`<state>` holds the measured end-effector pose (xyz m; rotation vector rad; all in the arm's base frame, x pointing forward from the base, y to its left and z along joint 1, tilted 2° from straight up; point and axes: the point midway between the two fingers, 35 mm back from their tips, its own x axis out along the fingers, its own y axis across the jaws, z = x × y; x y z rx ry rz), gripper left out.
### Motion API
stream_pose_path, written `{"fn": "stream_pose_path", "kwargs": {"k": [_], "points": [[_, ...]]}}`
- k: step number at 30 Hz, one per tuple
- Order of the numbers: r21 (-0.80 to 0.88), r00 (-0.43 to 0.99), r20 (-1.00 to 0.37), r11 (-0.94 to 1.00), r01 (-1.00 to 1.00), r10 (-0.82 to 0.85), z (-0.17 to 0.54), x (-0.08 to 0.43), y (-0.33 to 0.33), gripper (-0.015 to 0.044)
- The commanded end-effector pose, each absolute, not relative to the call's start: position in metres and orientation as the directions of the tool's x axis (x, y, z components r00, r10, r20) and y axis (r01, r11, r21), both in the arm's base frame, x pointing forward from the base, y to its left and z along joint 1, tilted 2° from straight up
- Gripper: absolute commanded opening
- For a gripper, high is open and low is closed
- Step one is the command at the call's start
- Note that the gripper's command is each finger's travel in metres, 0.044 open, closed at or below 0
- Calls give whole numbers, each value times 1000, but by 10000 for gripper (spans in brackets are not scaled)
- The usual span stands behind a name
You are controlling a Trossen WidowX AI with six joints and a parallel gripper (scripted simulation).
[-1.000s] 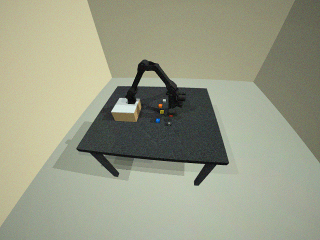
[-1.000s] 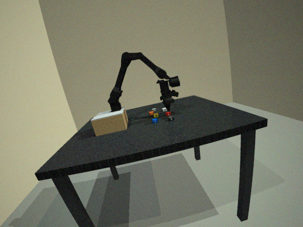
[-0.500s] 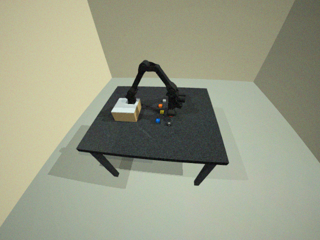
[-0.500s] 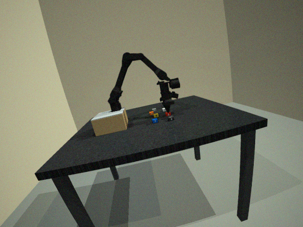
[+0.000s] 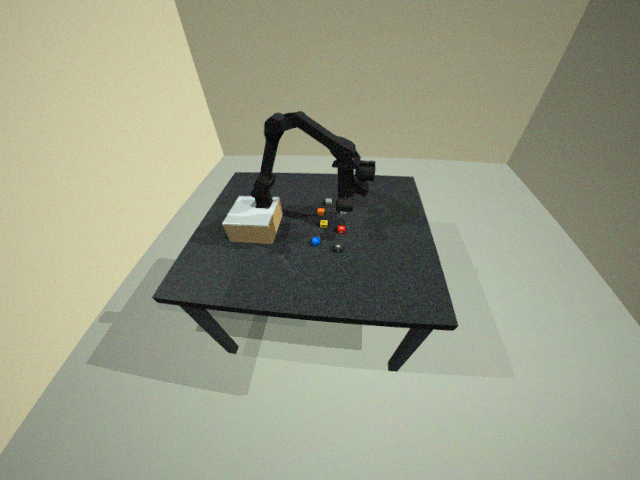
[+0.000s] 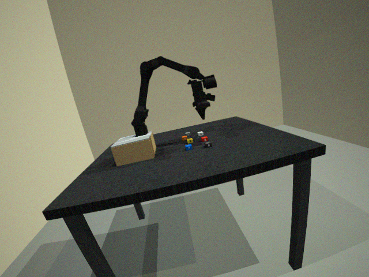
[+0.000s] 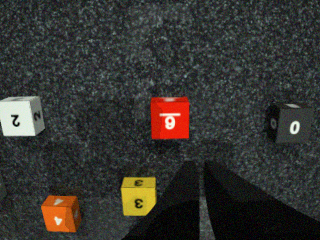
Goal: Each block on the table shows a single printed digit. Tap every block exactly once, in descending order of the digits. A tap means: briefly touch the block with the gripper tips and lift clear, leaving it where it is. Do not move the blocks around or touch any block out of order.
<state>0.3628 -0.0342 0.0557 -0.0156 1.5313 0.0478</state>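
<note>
Table [image 5: 310,279] [image 6: 238,161] [image 7: 100,60] between beige walls [image 5: 361,77] [image 6: 179,36].

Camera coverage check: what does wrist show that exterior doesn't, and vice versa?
Wrist only: narrow gap between the black end effector fingertips; crisp 2, 3, 4, 0.

Exterior only: blue cube block reading 7, tan box with white top, table legs.

Both: white, red, black, yellow, orange cube blocks; grey probably, as wrist's left-edge sliver.
</note>
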Motion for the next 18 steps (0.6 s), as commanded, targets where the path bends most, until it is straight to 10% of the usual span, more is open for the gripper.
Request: {"fn": "stream_pose_path", "kwargs": {"k": [1, 18], "points": [[21, 24, -999, 999, -44, 22, 60, 357, -31, 20], [32, 8, -999, 998, -61, 32, 30, 249, 80, 20]]}}
